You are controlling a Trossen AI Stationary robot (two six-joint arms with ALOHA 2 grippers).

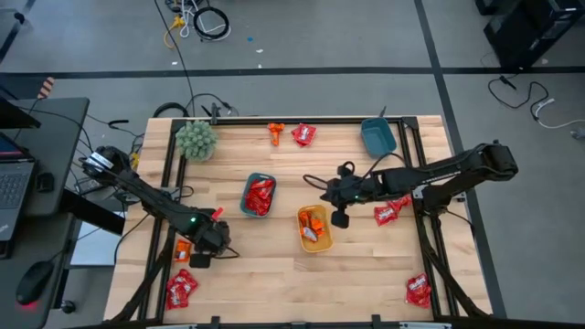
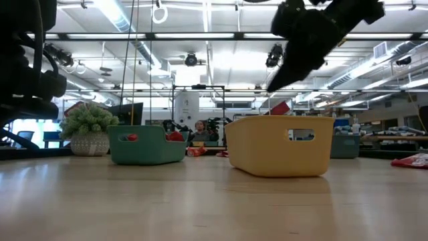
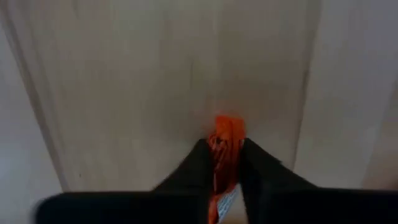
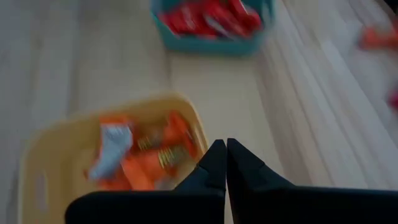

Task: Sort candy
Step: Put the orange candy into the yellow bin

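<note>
My left gripper [image 3: 222,146] is near the table's near left corner [image 1: 197,256], shut on an orange candy [image 3: 227,127]. My right gripper [image 4: 222,149] hangs shut and empty over the right rim of the yellow tray [image 1: 313,228], which holds orange candies [image 4: 146,158]. The teal tray [image 1: 259,195] holds red candies [image 4: 208,15]. Loose candies lie flat on the table: red ones [image 1: 181,288] [image 1: 391,212] [image 1: 419,291] [image 1: 304,135] and two orange ones [image 1: 276,133]. In the low view the right gripper [image 2: 304,40] is above the yellow tray [image 2: 281,144]. My left gripper pinches the orange candy between its two fingers [image 3: 261,171], coming at it from straight above. One end of the wrapper [image 3: 228,124] sticks out past the fingertips, over the wood. I cannot tell whether the candy touches the table.
A blue tray [image 1: 377,135] stands at the far right of the table. A fuzzy green plant [image 1: 196,139] stands at the far left corner. Bare wood lies in the near middle. A black frame [image 1: 302,120] runs along the far edge.
</note>
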